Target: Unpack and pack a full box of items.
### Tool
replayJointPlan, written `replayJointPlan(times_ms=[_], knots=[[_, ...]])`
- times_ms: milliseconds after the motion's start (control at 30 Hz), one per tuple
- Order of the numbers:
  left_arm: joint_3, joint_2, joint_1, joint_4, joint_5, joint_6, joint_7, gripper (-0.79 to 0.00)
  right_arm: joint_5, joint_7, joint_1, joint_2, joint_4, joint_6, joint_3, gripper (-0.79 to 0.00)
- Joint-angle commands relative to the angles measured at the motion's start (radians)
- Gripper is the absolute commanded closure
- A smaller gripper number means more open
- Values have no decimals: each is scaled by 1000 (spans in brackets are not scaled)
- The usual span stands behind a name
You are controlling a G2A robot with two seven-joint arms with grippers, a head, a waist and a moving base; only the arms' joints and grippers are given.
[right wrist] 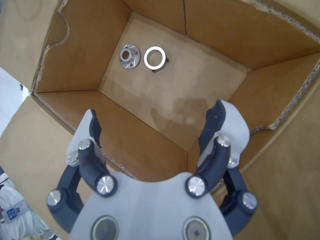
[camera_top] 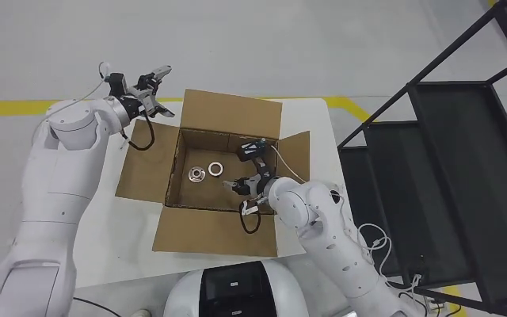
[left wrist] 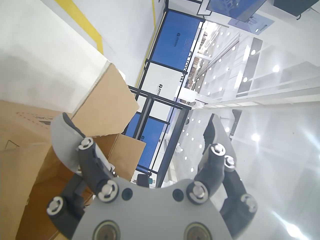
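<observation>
An open cardboard box (camera_top: 230,115) (right wrist: 212,21) stands on the white table, flaps folded out. On its floor lie a metal flanged hub (camera_top: 195,174) (right wrist: 129,56) and a flat white ring (camera_top: 215,168) (right wrist: 155,57), side by side. My right gripper (camera_top: 241,186) (right wrist: 155,123) hangs open inside the box's near right part, above the floor and apart from both parts. My left gripper (camera_top: 158,89) (left wrist: 140,133) is open and holds nothing, raised beyond the box's far left corner, above the left flap (left wrist: 105,101).
A dark metal rack (camera_top: 444,143) stands to the right of the table. Yellow floor tape (camera_top: 348,103) runs behind the table. The box flaps (camera_top: 218,234) cover much of the table top (camera_top: 111,238) around the box.
</observation>
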Motion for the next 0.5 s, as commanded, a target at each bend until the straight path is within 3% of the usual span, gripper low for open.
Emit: replayJointPlan(times_ms=[0,233,467], knots=[[9,-2,-8,14,12,2,9,-785,0,0,0,0,0,0,0,-785],[30,-2,-19,24,83,11,45,-785,0,0,0,0,0,0,0,-785],[33,11,-9,-10,164,88,21,-785,0,0,0,0,0,0,0,-785]])
